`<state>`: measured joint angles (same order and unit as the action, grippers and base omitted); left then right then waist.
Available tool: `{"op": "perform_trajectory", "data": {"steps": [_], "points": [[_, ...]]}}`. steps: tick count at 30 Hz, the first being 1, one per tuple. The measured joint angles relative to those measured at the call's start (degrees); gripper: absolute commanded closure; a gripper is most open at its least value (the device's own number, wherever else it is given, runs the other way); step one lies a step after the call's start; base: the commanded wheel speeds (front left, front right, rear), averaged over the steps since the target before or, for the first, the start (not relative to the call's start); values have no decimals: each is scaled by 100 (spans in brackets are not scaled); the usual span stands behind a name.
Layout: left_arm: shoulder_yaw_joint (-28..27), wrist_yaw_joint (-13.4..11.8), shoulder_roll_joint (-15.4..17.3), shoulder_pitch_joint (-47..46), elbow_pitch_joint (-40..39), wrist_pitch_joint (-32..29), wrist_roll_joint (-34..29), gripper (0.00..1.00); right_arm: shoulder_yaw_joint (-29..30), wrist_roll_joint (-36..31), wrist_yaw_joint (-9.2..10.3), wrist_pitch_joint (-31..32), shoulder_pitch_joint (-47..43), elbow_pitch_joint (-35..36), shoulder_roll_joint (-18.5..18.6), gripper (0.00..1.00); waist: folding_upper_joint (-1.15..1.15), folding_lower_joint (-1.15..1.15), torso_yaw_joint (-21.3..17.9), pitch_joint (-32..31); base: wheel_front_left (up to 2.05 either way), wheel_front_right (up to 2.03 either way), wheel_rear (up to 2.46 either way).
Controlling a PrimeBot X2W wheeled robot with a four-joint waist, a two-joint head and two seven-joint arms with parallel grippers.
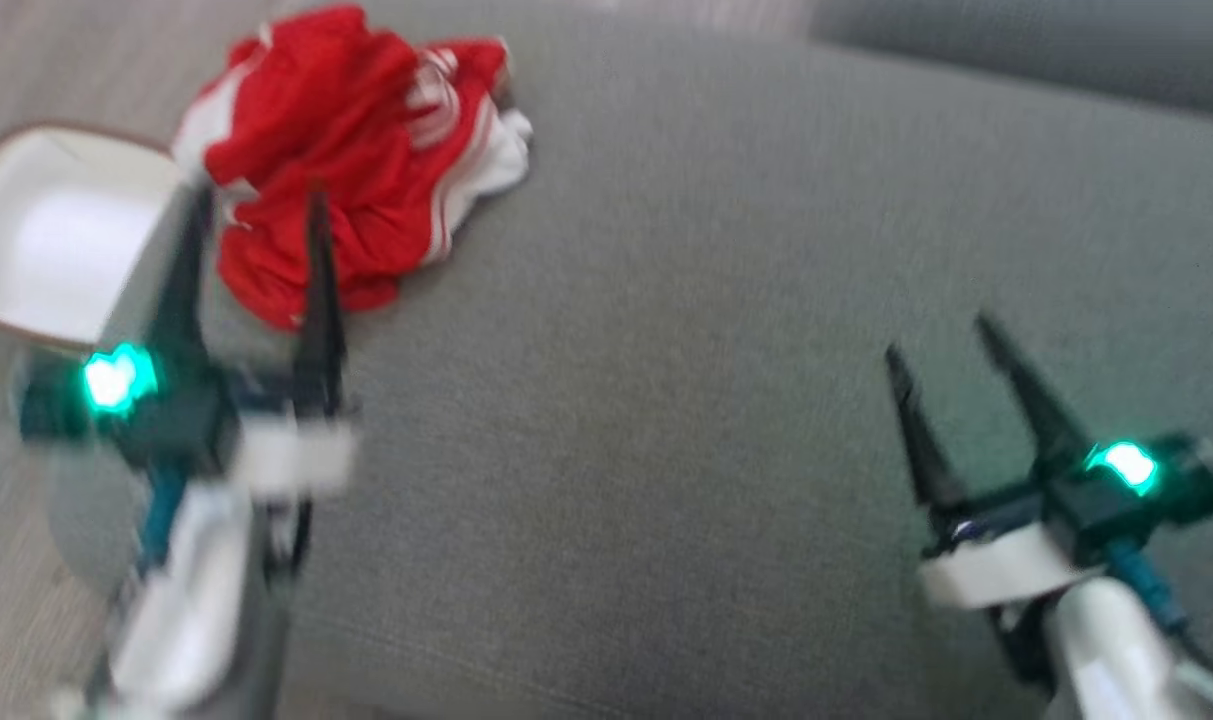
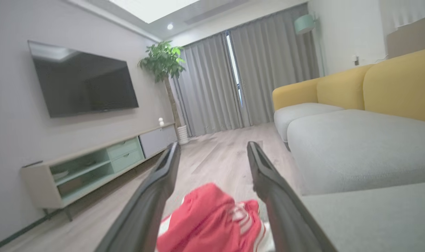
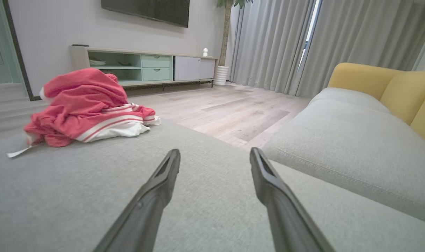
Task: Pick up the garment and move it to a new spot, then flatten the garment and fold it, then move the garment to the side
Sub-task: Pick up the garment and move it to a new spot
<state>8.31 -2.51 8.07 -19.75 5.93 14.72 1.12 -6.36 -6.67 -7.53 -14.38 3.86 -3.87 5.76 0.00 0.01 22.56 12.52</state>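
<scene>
Just beyond left jaws, crumpled garment (image 1: 346, 150)

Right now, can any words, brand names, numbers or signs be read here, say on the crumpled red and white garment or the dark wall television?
No text can be read in any view.
Crumpled red and white garment: stripes, no lettering visible.
Dark flat wall television: blank screen, no legible brand.
Pale low cabinet with green drawers: no labels visible.
</scene>
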Motion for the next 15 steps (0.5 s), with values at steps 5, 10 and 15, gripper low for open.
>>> {"op": "perform_trajectory", "data": {"steps": [5, 10, 15], "points": [[-140, 316, 18, -1592, 587, 7, 291, 0, -67, -90, 0, 0, 493, 248, 455, 0, 0, 1, -87, 747, 0, 0, 0], [-286, 401, 109, -2794, 2036, -142, 312, 0, -101, -88, 0, -4, 852, 576, 758, 0, 0, 1, -203, 1382, 0, 0, 0], [-339, 353, 221, -3492, 3126, -478, 312, 0, -200, 26, 0, -29, 1048, 712, 801, 0, 0, 1, -344, 1770, 0, 0, 0]]}}
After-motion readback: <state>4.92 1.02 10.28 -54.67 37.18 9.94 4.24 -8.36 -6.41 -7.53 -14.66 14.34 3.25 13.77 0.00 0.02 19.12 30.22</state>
